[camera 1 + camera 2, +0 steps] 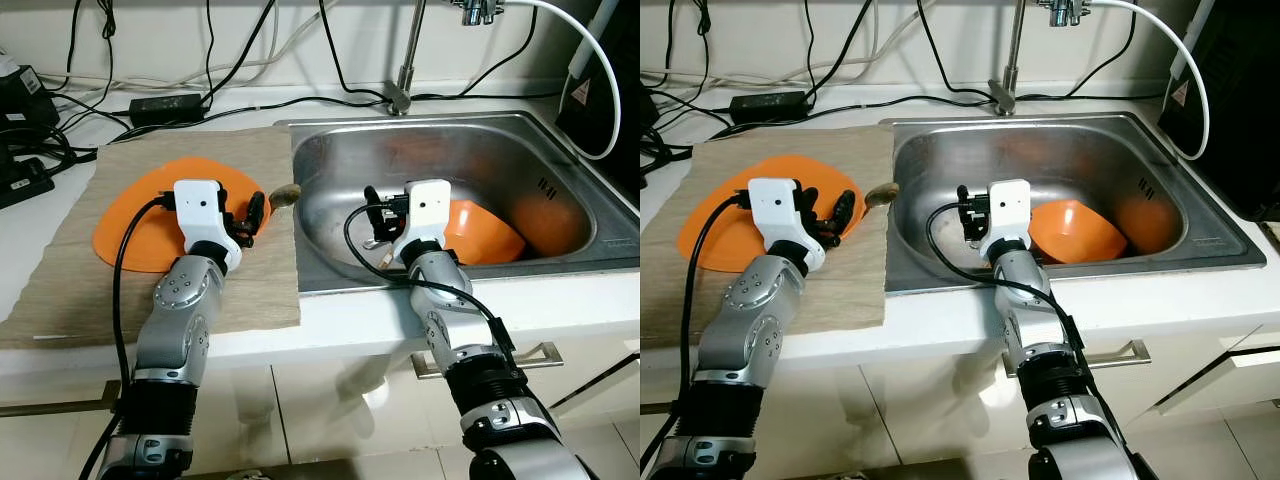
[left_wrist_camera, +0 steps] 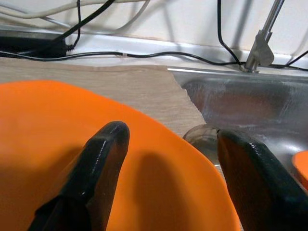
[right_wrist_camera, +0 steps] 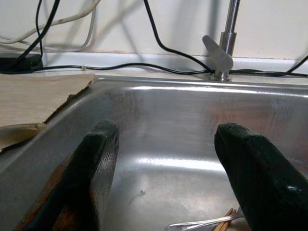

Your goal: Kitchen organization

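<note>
1. The left claw [image 1: 250,222] is wide open and holds nothing. It hangs low over the right edge of the orange plate [image 1: 130,225].
2. The orange plate lies on a brown mat [image 1: 255,290] on the tabletop [image 1: 40,225], just left of the sink [image 1: 330,270].
3. The right claw [image 1: 375,222] is wide open too, with nothing in it. It is just above the sink, at its left side.
4. An orange bowl [image 1: 485,240] rests in the sink, just right of the right arm. Some cutlery [image 3: 204,222] lies on the sink floor below the claw.
5. This looks like an early step: nothing is picked up yet.
6. Next, the right claw likely needs to dip down and close on the cutlery, or turn right to the bowl.
</note>
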